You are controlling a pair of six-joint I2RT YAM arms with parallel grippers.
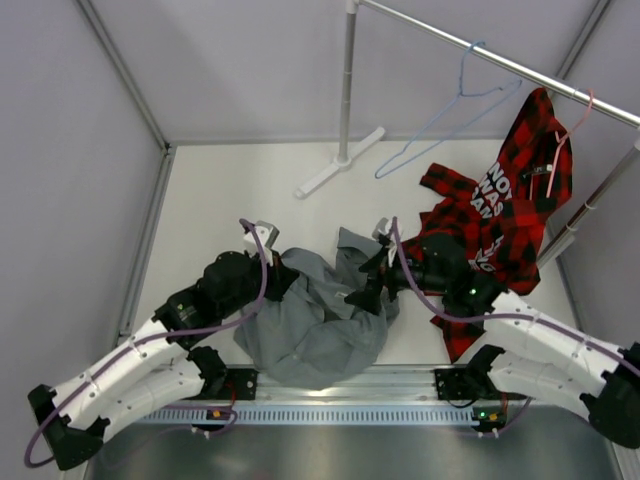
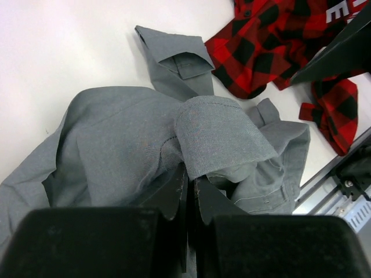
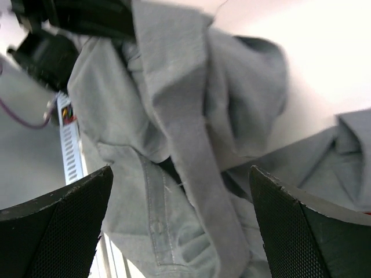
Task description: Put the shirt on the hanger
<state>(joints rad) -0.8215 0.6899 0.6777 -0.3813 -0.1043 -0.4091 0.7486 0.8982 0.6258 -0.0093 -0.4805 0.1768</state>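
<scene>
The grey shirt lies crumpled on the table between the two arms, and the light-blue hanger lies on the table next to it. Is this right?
Not quite. The light-blue hanger hangs by its hook on the metal rail, apart from the grey shirt, as the top external view shows.

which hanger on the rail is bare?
The thin light-blue wire hanger, left on the metal rail; the pink wire hanger carries the red-and-black plaid shirt.

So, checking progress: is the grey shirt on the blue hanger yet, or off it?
Off. The shirt lies bunched on the table, while the hanger hangs bare on the rail.
</scene>
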